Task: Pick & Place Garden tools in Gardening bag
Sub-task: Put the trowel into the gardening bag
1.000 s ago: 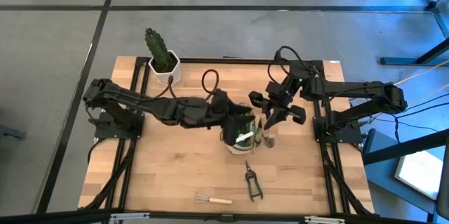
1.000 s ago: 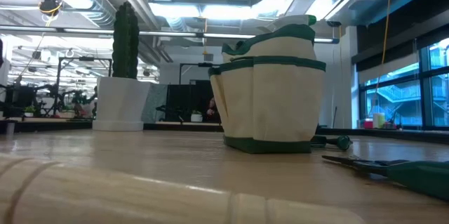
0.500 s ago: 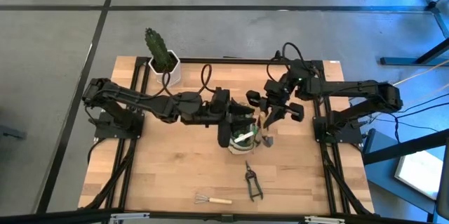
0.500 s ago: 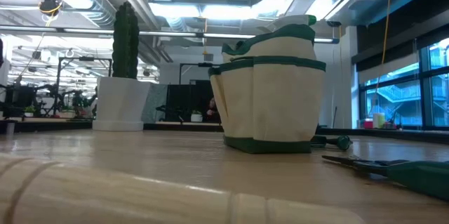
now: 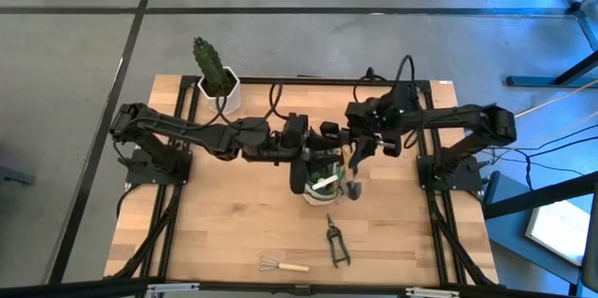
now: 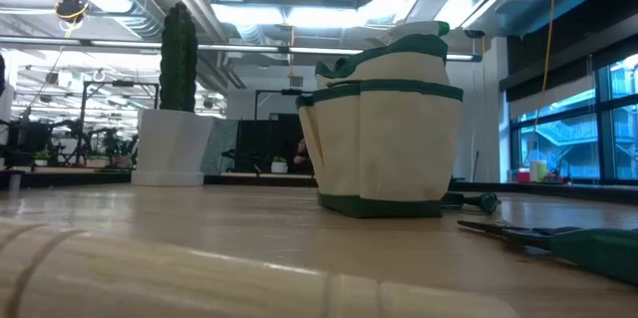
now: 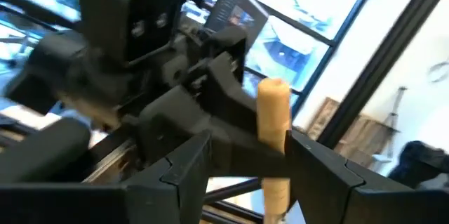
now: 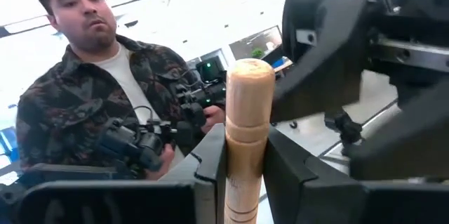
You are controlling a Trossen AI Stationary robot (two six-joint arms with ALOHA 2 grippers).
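Rake (image 5: 283,265) and shears (image 5: 335,242) lie on the counter (image 5: 215,233) nearest the camera side of the bag (image 5: 322,175). Over the bag, the right claw (image 8: 242,175) clamps a wooden tool handle (image 8: 247,126); the left claw (image 7: 245,168) sits beside, fingers spread around it. A person (image 8: 91,104) stands beyond.

Count: 1 gardening bag (image 5: 322,175). 1 wooden-handled tool (image 8: 245,140) (held upright between fingers, grey head visible below). 1 pr shears (image 5: 335,242), 1 wire rake (image 5: 282,264), loose on surface (image 5: 224,233). 1 cactus (image 5: 211,67) in 1 white pot (image 5: 224,96). 2 arms. 1 person (image 8: 91,104) in background.
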